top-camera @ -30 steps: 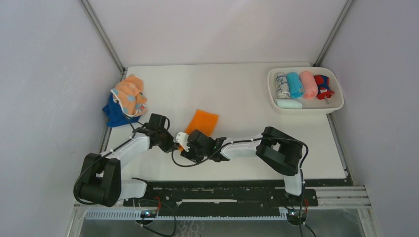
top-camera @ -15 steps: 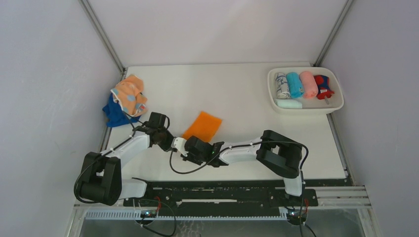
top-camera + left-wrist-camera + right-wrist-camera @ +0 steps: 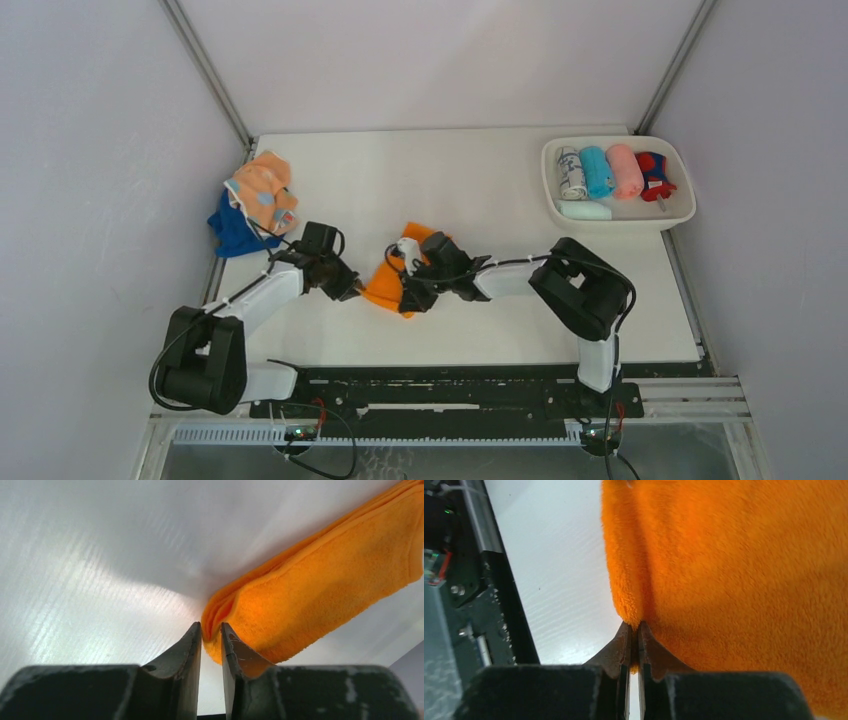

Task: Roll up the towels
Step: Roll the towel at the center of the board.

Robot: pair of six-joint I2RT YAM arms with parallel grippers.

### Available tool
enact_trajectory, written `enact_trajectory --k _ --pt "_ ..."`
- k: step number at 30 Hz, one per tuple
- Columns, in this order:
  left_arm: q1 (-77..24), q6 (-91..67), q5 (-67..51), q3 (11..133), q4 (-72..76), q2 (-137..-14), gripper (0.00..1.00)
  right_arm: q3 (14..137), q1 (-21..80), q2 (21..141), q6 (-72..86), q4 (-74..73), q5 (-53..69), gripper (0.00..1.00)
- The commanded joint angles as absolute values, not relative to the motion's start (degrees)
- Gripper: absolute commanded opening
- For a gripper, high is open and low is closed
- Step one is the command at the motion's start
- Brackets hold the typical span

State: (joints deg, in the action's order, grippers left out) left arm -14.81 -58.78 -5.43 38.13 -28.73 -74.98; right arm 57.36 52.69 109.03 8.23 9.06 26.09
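Top view: orange towel [image 3: 385, 287] lies toward the table's [image 3: 480, 180] near edge, between left gripper [image 3: 351, 290] and right gripper [image 3: 410, 290]. Left wrist: jaws narrowly apart at the towel's folded corner. Right wrist: jaws pinch its edge (fully closed).

The centre towel [image 3: 384, 286] is plain bright orange. At upper left, the spotted towel [image 3: 262, 190] is peach with pale-blue spots. The tray [image 3: 625, 224] at upper right is white.
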Motion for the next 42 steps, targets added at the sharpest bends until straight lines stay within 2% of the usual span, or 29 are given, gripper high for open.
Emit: enact_trajectory --k 1,8,14,22,26,34,42 --pt "-14.5 -58.0 -2.9 40.6 -26.2 -71.9 0.3 53.2 47.9 108.9 22.4 19.8 42.0 0.0" --pt "-14.4 -58.2 -4.7 35.6 -24.1 -64.3 0.64 47.9 41.0 115.1 43.1 42.1 51.3 0.0" --pt "-14.7 -60.6 -8.0 27.5 -20.5 -56.7 0.75 47.5 37.7 120.6 52.2 46.8 52.0 0.0" --pt "-15.7 -65.3 -11.9 17.4 -12.9 -47.6 0.77 52.7 36.8 122.5 46.9 29.3 50.0 0.0" --pt "-16.3 -66.1 -11.9 15.3 -10.9 -46.2 0.76 54.0 36.7 122.9 46.2 25.8 49.3 0.0" --pt "-16.7 -67.3 -12.4 14.0 -2.3 -53.8 0.62 55.5 36.4 124.2 45.9 23.1 49.5 0.0" --pt "-17.1 -66.0 -12.4 16.5 2.8 -61.8 0.61 56.4 36.4 124.4 45.1 21.3 49.2 0.0"
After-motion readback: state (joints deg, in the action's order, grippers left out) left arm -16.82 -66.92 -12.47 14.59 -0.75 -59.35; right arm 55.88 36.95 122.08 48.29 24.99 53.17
